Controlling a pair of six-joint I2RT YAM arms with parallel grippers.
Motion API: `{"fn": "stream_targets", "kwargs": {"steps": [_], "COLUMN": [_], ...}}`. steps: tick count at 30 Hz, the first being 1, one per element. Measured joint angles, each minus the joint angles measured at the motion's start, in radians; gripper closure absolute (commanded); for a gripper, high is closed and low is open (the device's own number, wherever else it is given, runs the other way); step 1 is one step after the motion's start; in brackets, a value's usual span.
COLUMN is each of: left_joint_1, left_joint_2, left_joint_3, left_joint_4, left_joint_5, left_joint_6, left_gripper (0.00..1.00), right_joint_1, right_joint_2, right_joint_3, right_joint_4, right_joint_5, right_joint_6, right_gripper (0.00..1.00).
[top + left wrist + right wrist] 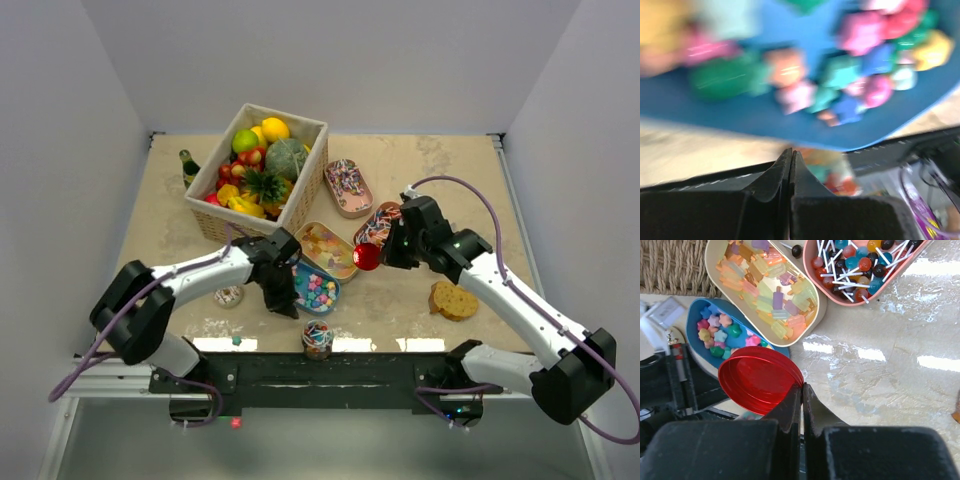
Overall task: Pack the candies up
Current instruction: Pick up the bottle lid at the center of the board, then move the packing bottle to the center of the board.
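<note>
Left tool (790, 157): fingers pressed together, nothing between them. It hangs low over the near rim of the oval blue plastic tray (740, 112); the wrist view is blurred. The tray holds the pastel star-shaped candies (720, 332).

Right tool (802, 390): clamped on the edge of a round translucent red lid (760, 380), held above the beige marbled worktop (450, 190). The lid hangs just right of the blue tray, overlapping its edge in the wrist view.

More candies:
- Orange-yellow gummies (772, 300) in an oval cream tray (711, 257) that touches the blue one.
- Ball lollipops (860, 262) on white sticks in a pink tray (837, 297).
- Red-white-blue striped wrapped sweets (348, 185) in a second pink tray (350, 214) beside the woven wicker basket (310, 175) of toy fruit (262, 160).

A small clear jar (317, 338) with mixed sweets inside stands open at the near worktop edge, between the arms. A sprinkled doughnut (229, 296) lies left of the left tool. A slice of bread or cake (454, 300) lies right, near the right arm.
</note>
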Motion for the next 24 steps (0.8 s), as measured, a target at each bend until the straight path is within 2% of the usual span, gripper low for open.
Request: {"fn": "stream_targets", "kwargs": {"steps": [5,11,18,24], "left_joint_1": [0.013,-0.038,-0.200,-0.259], "left_joint_2": [-0.198,-0.341,-0.319,-0.311], "left_joint_3": [-0.119,-0.272,-0.349,-0.451], "left_joint_4": [-0.080,-0.041,0.131,0.380], "left_joint_5": [-0.070,0.045,0.164,0.236], "left_joint_6": [0.002,-0.010,-0.140,-0.353], "left_gripper": [1.00,1.00,1.00,1.00], "right_joint_1": [0.000,0.000,-0.003,-0.008], "right_joint_2": [0.000,0.021,0.050,0.029], "right_joint_3": [0.000,0.014,0.076,0.083], "right_joint_4": [0.001,-0.005,-0.006,-0.007], "right_joint_5": [0.000,-0.001,-0.001,-0.001], "right_joint_6": [0.000,-0.003,-0.010,-0.009], "right_gripper": [1.00,1.00,1.00,1.00]}}
